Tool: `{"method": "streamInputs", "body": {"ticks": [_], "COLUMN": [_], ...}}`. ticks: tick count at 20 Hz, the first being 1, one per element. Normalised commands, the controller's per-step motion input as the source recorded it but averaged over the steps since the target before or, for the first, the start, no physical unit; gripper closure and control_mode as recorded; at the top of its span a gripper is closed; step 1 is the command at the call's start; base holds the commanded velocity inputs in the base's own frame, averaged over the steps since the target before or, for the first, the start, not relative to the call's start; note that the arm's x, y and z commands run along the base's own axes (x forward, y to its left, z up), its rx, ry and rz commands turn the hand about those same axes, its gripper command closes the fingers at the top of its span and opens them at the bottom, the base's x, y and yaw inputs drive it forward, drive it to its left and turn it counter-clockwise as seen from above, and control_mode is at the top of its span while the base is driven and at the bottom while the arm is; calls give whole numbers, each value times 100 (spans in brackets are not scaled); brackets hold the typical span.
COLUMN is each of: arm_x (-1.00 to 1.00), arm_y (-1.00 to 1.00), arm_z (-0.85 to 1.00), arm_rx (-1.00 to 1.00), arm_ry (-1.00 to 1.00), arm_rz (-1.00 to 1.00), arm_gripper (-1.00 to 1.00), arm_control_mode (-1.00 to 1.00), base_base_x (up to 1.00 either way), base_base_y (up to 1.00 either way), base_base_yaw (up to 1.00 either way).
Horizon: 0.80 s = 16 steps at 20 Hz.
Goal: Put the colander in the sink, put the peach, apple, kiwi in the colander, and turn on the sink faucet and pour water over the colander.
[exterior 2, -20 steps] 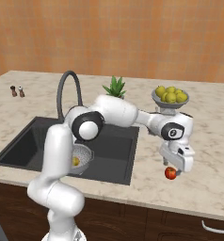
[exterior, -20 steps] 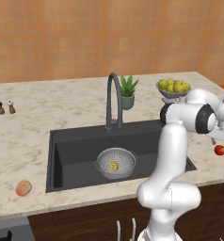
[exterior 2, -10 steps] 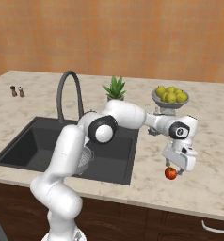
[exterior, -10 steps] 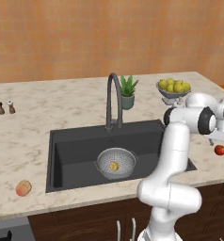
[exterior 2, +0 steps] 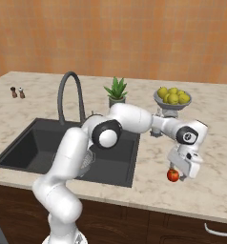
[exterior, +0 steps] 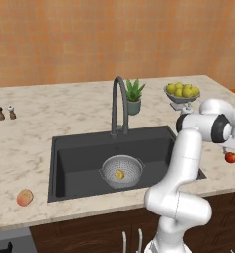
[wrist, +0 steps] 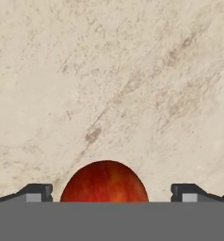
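Observation:
The red apple [exterior 2: 172,175] lies on the counter near its front edge, right of the sink [exterior 2: 25,147]. My gripper [exterior 2: 175,170] hangs straight over it, open, one finger on each side. In the hand view the apple [wrist: 104,182] sits between the fingertips [wrist: 36,192] with a gap on both sides. The silver colander [exterior: 121,171] stands in the black sink [exterior: 80,158] with the kiwi [exterior: 119,174] inside. The peach [exterior: 24,197] rests on the counter front left of the sink. The faucet [exterior: 119,106] arches over the basin; no water runs.
A grey footed bowl of yellow-green fruit [exterior 2: 171,97] and a potted plant [exterior 2: 116,93] stand behind the sink on the right. Two small shakers [exterior: 6,112] sit far left. The counter's front edge runs just beyond the apple [exterior: 231,157].
The arm's elbow has swung a little to the right. The hand stays over the apple with its jaws just as wide. The fruits have not moved.

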Motion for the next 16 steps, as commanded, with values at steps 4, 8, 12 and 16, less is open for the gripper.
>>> {"method": "streamInputs", "body": {"ticks": [4, 8, 12, 16], "arm_x": [-2, -12, -15, -5], "arm_y": [27, 14, 14, 6], "arm_z": [-2, -4, -3, -3], "arm_rx": [0, 0, -1, -4], "arm_ry": [-9, -6, -6, -7], "arm_rz": [-7, -5, -7, -6], "arm_gripper": [-100, -100, -100, -100], "arm_control_mode": [-100, -100, -100, -100], "base_base_x": [0, 0, 0, 0], "base_base_y": [0, 0, 0, 0], "base_base_yaw": [0, 0, 0, 0]}}
